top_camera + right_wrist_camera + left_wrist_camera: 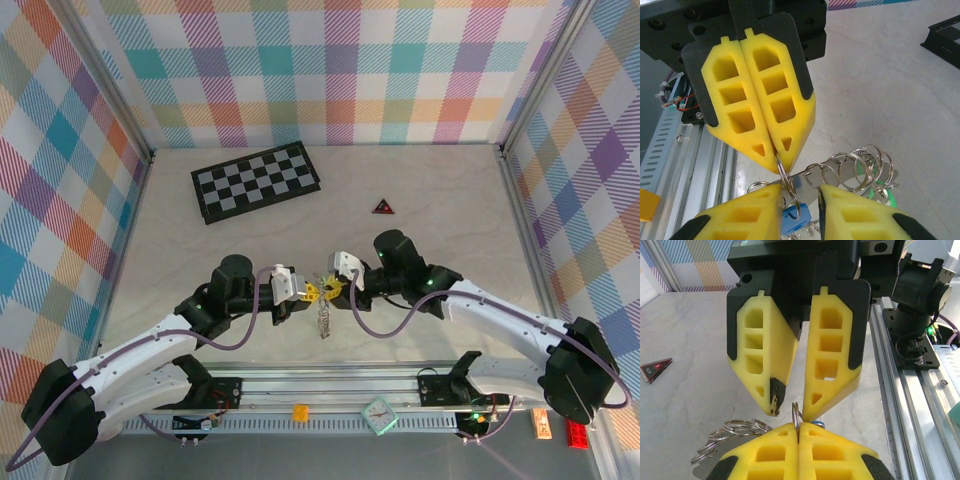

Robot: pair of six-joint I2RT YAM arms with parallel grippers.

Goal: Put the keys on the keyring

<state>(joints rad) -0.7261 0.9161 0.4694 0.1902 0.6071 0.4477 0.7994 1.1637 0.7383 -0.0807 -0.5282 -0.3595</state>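
The keyring (pixel 323 318), a floppy chain of silvery split rings, hangs over the table between my two grippers. My left gripper (pixel 308 291) (pixel 797 426) is shut on one upright ring (pixel 796 412) of that chain. My right gripper (pixel 335 288) (pixel 800 189) faces it tip to tip and stands open, its fingers on either side of the same ring. The blue-headed key (pixel 795 218) hangs on that ring in the gap between the right fingers. The green-headed key (pixel 886 196) lies among the far rings (pixel 860 162). In the right wrist view the left gripper (pixel 779 165) pinches the ring from above.
A black-and-white checkerboard (pixel 256 182) lies at the back left. A dark red-edged triangle (pixel 383 207) (pixel 655 369) sits behind the grippers. An aluminium rail (pixel 330 385) runs along the near edge, with a teal clock (pixel 380 415) and a small yellow block (pixel 299 411).
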